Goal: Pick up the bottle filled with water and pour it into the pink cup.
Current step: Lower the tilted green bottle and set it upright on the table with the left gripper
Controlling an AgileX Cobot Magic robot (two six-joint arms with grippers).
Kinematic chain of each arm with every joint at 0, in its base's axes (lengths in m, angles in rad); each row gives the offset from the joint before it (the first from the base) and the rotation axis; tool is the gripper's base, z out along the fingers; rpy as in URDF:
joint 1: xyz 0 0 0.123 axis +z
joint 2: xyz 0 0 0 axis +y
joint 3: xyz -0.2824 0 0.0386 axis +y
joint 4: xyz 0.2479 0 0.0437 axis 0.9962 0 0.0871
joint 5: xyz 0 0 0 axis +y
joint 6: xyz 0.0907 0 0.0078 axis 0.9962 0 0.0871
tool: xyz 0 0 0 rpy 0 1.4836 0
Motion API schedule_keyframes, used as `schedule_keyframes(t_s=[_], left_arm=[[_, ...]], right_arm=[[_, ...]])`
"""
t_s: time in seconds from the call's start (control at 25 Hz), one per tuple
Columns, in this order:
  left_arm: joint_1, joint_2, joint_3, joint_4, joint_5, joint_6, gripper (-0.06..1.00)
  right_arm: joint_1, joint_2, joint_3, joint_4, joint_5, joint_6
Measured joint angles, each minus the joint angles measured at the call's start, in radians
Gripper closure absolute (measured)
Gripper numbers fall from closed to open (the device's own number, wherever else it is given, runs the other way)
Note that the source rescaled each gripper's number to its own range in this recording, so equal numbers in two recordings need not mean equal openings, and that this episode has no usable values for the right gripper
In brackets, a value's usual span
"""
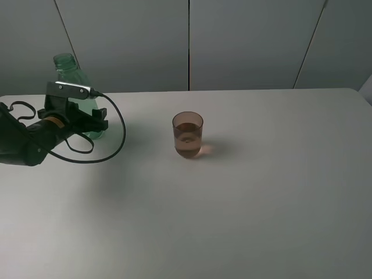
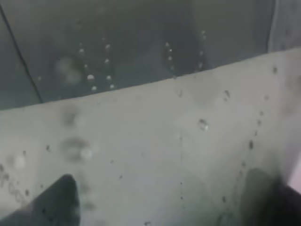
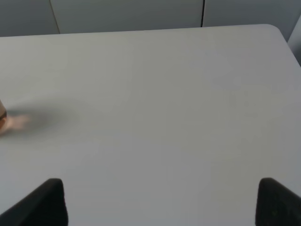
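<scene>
The green transparent bottle [image 1: 71,75] stands upright at the far left of the table, capless neck up. My left gripper [image 1: 93,121] is around its lower body, one finger on each side, opening. In the left wrist view the bottle's wet wall [image 2: 150,141] with droplets fills the picture, with the dark fingertips [image 2: 59,200] at both lower corners. The pink cup [image 1: 188,135] stands near the table's middle, to the right of the bottle, with liquid in its lower part. My right gripper [image 3: 160,202] is open and empty above bare table; the cup's edge [image 3: 2,115] shows at that view's border.
The white table [image 1: 261,192] ends at a grey panelled wall [image 1: 244,40] behind. The left arm's black cable [image 1: 119,136] loops over the table between bottle and cup. The right arm does not show in the high view.
</scene>
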State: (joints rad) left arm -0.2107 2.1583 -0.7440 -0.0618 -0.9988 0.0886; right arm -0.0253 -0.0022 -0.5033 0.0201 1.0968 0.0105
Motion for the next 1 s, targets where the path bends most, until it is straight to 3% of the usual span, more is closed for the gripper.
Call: schedule_keyframes(t_s=[0.08,0.16,0.52,0.84,1.0], left_arm=[[0.0,-0.007,0.001,0.0,0.028,0.002,-0.03],[0.0,-0.01,0.001,0.0,0.045,0.002,-0.05],[0.0,-0.011,0.001,-0.004,0.152,0.012,-0.06],[0.0,-0.077,0.002,-0.023,0.307,0.053,-0.06],[0.0,-0.158,0.068,-0.042,0.34,0.072,-0.06]], right_arm=[[0.0,0.0,0.0,0.0,0.0,0.0],[0.0,0.0,0.0,0.0,0.0,0.0],[0.0,0.0,0.0,0.0,0.0,0.0],[0.0,0.0,0.0,0.0,0.0,0.0],[0.0,0.0,0.0,0.0,0.0,0.0]])
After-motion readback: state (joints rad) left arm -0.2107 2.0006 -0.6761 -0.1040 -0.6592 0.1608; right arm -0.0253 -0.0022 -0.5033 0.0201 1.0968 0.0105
